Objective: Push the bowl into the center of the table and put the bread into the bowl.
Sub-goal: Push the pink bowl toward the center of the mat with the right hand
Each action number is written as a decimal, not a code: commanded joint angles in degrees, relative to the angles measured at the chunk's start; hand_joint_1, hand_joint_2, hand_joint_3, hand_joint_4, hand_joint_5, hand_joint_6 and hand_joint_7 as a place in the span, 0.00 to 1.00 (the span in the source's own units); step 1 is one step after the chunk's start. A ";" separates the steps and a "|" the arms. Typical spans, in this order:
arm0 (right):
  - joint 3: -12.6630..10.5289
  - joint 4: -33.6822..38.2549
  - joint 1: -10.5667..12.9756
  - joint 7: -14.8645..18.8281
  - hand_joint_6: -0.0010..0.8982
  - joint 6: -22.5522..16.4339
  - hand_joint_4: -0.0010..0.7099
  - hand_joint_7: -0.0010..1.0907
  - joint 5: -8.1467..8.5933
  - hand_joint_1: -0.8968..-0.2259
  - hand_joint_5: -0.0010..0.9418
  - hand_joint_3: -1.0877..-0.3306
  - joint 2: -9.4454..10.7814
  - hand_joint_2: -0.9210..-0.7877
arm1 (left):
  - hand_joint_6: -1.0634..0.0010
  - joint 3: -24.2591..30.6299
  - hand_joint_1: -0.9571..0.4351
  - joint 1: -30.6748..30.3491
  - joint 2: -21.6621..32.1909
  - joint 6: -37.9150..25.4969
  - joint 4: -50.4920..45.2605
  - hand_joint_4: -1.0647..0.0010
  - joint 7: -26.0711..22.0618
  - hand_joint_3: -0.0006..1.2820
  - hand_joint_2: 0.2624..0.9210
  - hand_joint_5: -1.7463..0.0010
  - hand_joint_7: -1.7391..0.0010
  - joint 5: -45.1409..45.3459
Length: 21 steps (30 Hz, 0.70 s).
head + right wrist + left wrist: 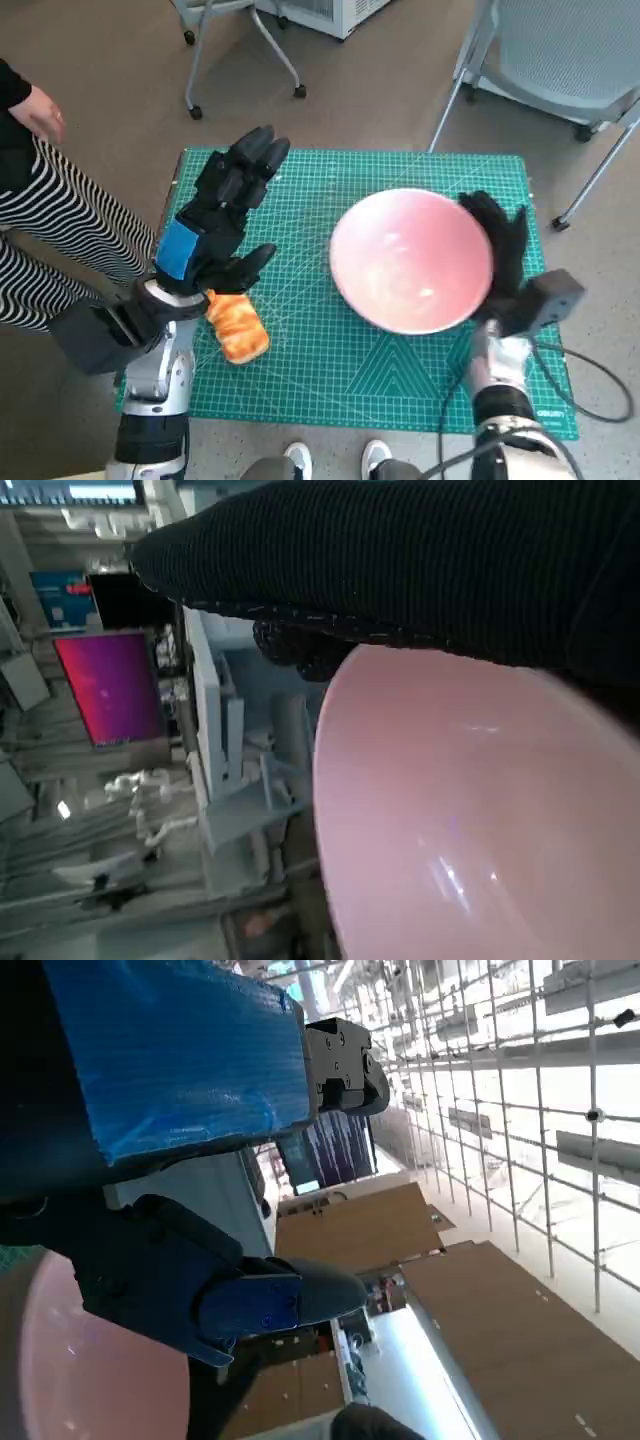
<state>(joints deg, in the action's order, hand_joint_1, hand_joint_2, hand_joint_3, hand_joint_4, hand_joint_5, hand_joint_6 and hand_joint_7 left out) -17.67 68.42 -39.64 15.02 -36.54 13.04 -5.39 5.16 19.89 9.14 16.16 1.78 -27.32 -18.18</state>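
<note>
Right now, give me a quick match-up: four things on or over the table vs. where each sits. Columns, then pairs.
Things:
1. round pink bowl
2. orange-brown piece of bread
3. blue-taped black left hand
4. black-gloved right hand

Places:
A. against the bowl's right rim
B. raised over the mat's left side
C. mat's right half
D. mat's left, near the front edge

Pairs: 1-C, 2-D, 3-B, 4-A
</note>
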 commanded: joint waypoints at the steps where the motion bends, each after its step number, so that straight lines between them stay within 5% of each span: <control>1: 0.25 1.59 -0.83 -0.29 0.14 2.40 0.26 0.37 -0.36 0.41 0.00 0.26 1.78 0.00 | 1.00 0.31 0.35 -0.38 0.57 1.10 0.65 0.98 -0.43 0.34 0.92 0.85 0.73 0.16; 21: 0.42 3.31 -4.49 0.40 0.12 5.59 0.26 0.37 -0.47 0.46 0.00 0.15 4.59 0.00 | 1.00 0.62 0.35 -0.97 0.83 2.07 0.96 0.95 -0.24 0.28 0.99 0.87 0.73 0.42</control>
<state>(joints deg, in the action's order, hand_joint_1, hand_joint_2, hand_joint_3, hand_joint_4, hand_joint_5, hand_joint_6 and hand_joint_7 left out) -17.41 70.49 -44.19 15.12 -32.31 13.08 -1.72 5.61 19.77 9.82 17.50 2.26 -27.74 -18.23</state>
